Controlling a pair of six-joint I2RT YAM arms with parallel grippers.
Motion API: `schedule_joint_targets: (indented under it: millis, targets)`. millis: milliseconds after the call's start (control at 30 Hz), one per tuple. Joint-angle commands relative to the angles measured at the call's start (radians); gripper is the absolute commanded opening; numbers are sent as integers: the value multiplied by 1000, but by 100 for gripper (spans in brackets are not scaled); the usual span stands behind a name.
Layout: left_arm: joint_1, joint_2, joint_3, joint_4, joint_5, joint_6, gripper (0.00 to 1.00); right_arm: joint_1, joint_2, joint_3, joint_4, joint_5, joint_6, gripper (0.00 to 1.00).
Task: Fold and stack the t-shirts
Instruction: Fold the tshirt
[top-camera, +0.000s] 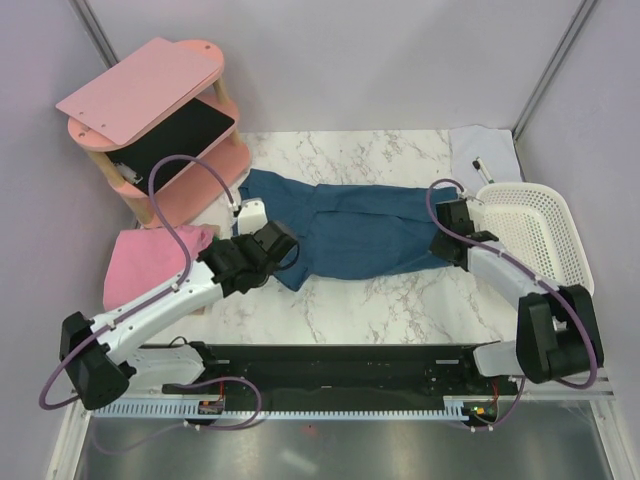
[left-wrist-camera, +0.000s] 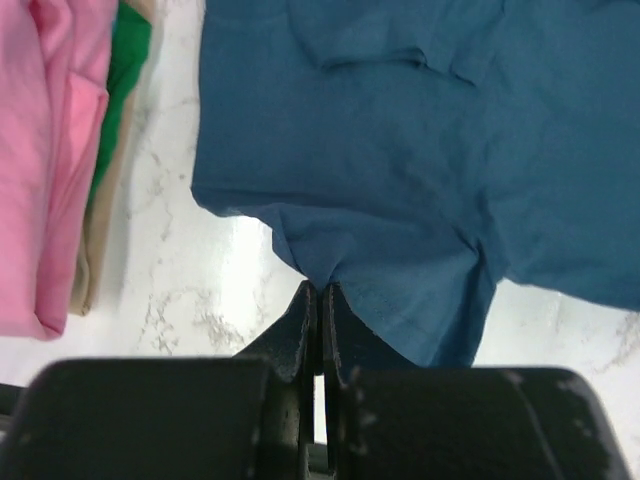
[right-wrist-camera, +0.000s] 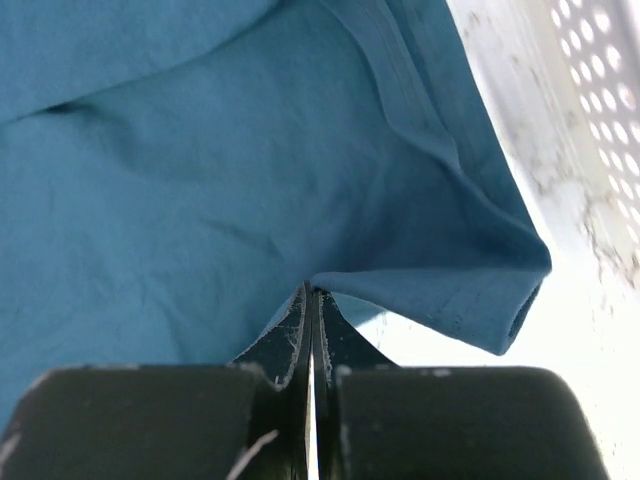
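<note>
The dark teal-blue t-shirt (top-camera: 350, 230) lies crumpled and stretched across the middle of the marble table. My left gripper (top-camera: 288, 252) is shut on the shirt's near left edge, and the cloth (left-wrist-camera: 400, 150) puckers into the pinched tips of that gripper (left-wrist-camera: 320, 288). My right gripper (top-camera: 442, 246) is shut on the shirt's right end. In the right wrist view, a fold of the blue cloth (right-wrist-camera: 200, 180) runs into the closed tips of that gripper (right-wrist-camera: 310, 292), beside a hemmed sleeve end (right-wrist-camera: 500, 310). The pink t-shirt (top-camera: 150, 262) lies folded at the table's left edge, with its side also showing in the left wrist view (left-wrist-camera: 50, 150).
A pink wooden shelf (top-camera: 150, 100) stands at the back left. A white perforated basket (top-camera: 535, 235) sits at the right, close to my right arm. A small white cloth with a pen (top-camera: 482, 155) lies at the back right. Green and tan cloth (left-wrist-camera: 125, 70) shows under the pink shirt.
</note>
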Motion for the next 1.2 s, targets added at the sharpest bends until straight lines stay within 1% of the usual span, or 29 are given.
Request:
schedule_joint_targets:
  millis: [0, 167, 367, 467, 733, 967, 1000, 1033, 1100, 1133, 1167]
  targets:
    - [91, 56, 61, 115, -23, 172, 2, -7, 103, 93, 72, 33, -64, 0]
    - [163, 151, 128, 159, -34, 260, 2, -42, 217, 171, 108, -1, -83, 0]
    - [242, 240, 185, 245, -3, 358, 2, -84, 287, 249, 130, -24, -96, 0]
    - [274, 318, 239, 268, 15, 405, 2, -95, 332, 297, 128, -32, -103, 0]
    - [308, 481, 395, 304, 24, 497, 2, -113, 438, 387, 136, -33, -121, 0]
    - [351, 620, 498, 304, 37, 542, 2, -115, 518, 412, 141, -13, -116, 1]
    - [355, 631, 518, 304, 44, 542, 2, -118, 522, 418, 138, -18, -124, 3]
    - [363, 663, 532, 307, 52, 546, 2, -116, 527, 425, 139, -25, -135, 15]
    - [378, 698, 579, 305, 51, 559, 2, -116, 515, 426, 147, -32, -152, 31]
    - [384, 735, 599, 305, 58, 565, 2, -116, 504, 410, 157, -35, -158, 44]
    - [398, 757, 624, 299, 66, 569, 2, -116, 467, 397, 174, -38, -161, 51]
